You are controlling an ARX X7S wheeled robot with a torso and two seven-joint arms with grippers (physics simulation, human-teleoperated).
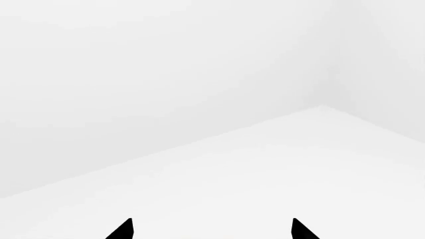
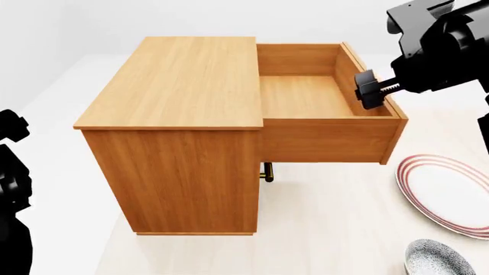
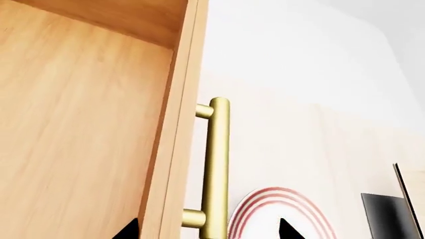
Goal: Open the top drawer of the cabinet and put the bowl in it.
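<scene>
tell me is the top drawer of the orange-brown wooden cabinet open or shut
Open: the top drawer stands pulled well out of the orange-brown wooden cabinet, its bare wooden floor exposed and nothing inside.

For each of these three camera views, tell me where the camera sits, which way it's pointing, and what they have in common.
Head view: on the robot's head, looking down at the cabinet, its open top drawer, the plate and the bowl; both arms show at the edges.
Left wrist view: on the left arm, facing blank white surfaces; only the left gripper tips show.
Right wrist view: on the right arm, facing the drawer front and its brass handle; right gripper tips show.
Shared: head and right wrist views both show drawer and plate.
</scene>
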